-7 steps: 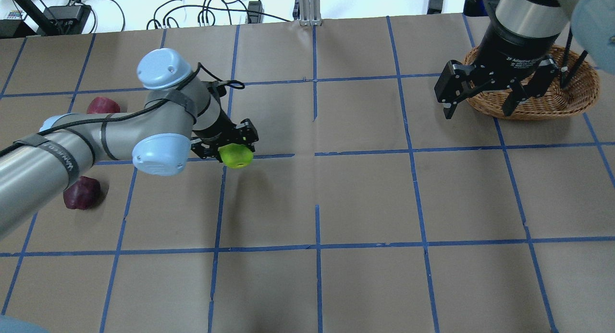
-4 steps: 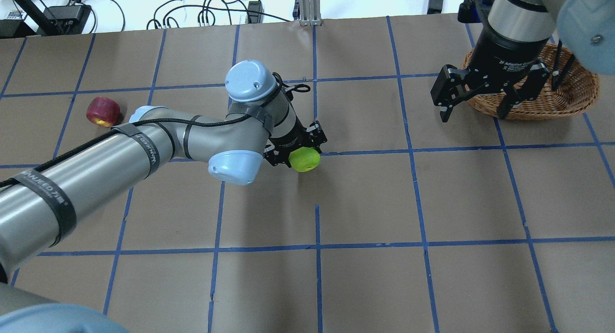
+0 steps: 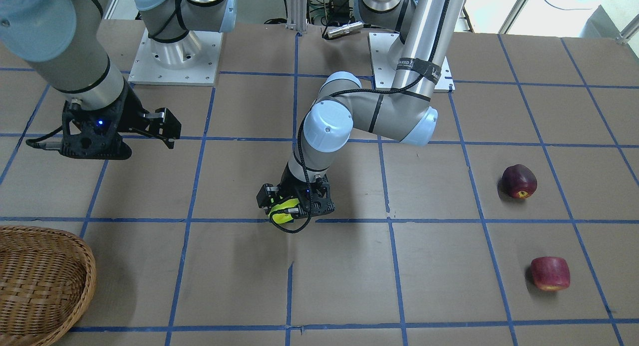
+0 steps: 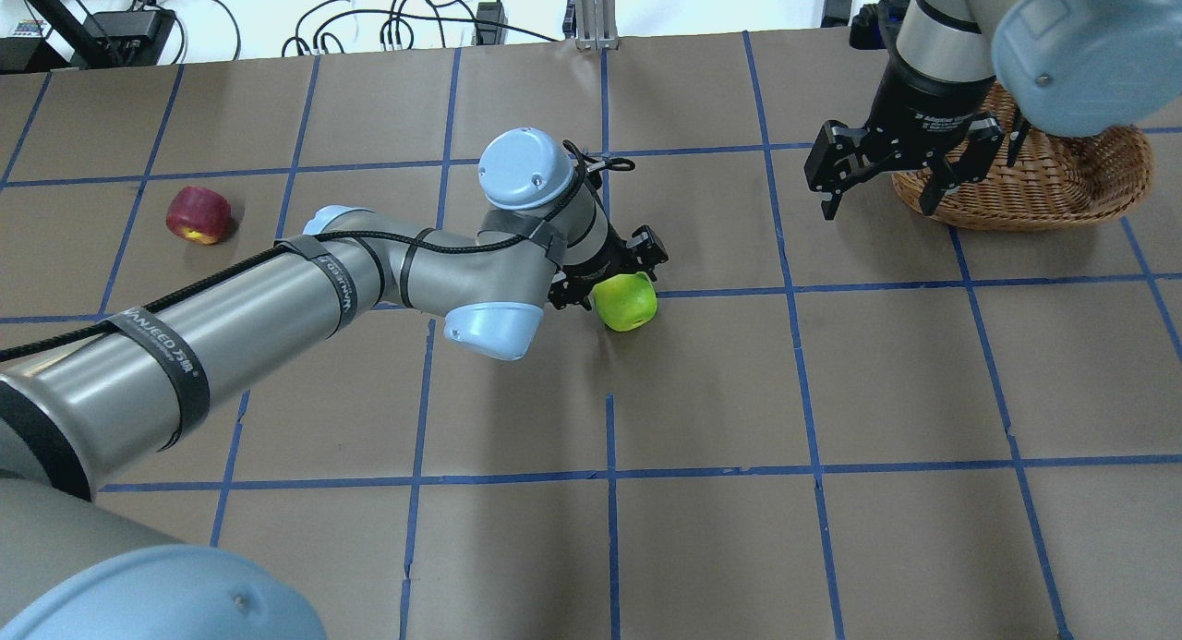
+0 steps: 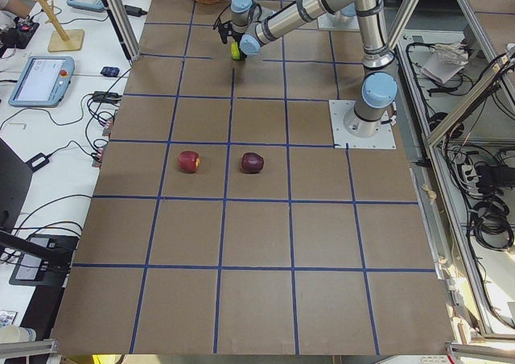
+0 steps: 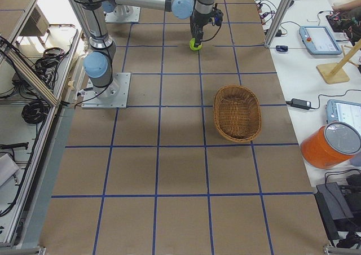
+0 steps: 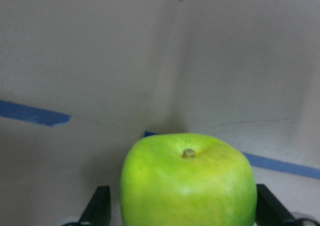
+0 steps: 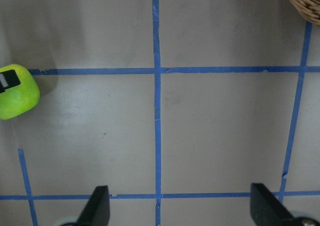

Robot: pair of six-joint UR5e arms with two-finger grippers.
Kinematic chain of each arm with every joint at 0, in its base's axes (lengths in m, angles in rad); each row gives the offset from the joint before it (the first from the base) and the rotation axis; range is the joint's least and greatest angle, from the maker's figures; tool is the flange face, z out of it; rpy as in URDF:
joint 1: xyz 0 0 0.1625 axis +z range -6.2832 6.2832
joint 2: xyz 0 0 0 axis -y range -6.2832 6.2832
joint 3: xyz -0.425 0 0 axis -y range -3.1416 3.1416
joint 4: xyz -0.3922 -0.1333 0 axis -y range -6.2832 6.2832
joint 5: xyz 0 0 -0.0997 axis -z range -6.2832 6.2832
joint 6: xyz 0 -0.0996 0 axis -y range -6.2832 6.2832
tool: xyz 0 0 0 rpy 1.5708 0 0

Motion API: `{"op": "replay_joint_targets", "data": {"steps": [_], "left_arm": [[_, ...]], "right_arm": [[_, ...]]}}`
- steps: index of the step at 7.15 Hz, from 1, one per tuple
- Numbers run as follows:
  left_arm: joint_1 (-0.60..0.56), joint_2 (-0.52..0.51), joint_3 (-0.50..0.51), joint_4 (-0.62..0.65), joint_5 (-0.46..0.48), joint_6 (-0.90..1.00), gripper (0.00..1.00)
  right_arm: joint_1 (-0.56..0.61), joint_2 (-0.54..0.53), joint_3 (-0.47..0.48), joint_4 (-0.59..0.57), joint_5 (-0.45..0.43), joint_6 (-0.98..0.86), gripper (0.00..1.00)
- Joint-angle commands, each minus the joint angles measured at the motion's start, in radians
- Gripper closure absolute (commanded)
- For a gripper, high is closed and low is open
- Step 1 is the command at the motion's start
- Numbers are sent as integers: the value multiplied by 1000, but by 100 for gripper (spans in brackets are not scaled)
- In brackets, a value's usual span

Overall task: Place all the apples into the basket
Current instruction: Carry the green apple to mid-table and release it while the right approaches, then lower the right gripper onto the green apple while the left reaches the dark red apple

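My left gripper (image 4: 614, 284) is open around the lime-green apple (image 4: 628, 303), low over the table's middle; the apple also fills the left wrist view (image 7: 187, 181). My right gripper (image 4: 879, 201) is open and empty, just left of the wicker basket (image 4: 1053, 183). It looks down on the table and sees the green apple (image 8: 17, 98) at its left edge. The squarish red apple (image 4: 199, 215) lies at the far left. The maroon apple (image 3: 519, 181) lies near it and is hidden under my left arm in the overhead view.
The table is brown paper with a grid of blue tape. The basket (image 3: 40, 281) holds nothing that I can see. The arm bases (image 3: 174, 56) stand at the robot's edge of the table. Cables lie beyond the far edge (image 4: 397, 21).
My left arm has swung right with the green apple, from the left part of the table to its middle. My right gripper has moved left, off the basket, still open.
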Motion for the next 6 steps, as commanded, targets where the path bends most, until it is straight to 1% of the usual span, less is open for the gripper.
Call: {"op": "replay_joint_targets", "data": {"steps": [1,2,3,4,5,6], "left_arm": [[113,67,147,-333,4,85,0],[174,95,212,-502,71,243,0],[255,124,223,-589,141,363,0],[331,164,210,-646,184,520,0],[374,199,185,-679,297,691,0],[408,239,149,-682,423,817,0]], "right_arm": [[17,17,46,-62,8,-3,0],[65,20,84,-150,8,7,0],[131,50,128,-273,8,11,0],[197,87,153,-362,15,13,0],[261,132,155,-410,22,13,0],[299,176,155,-413,83,14,0]]}}
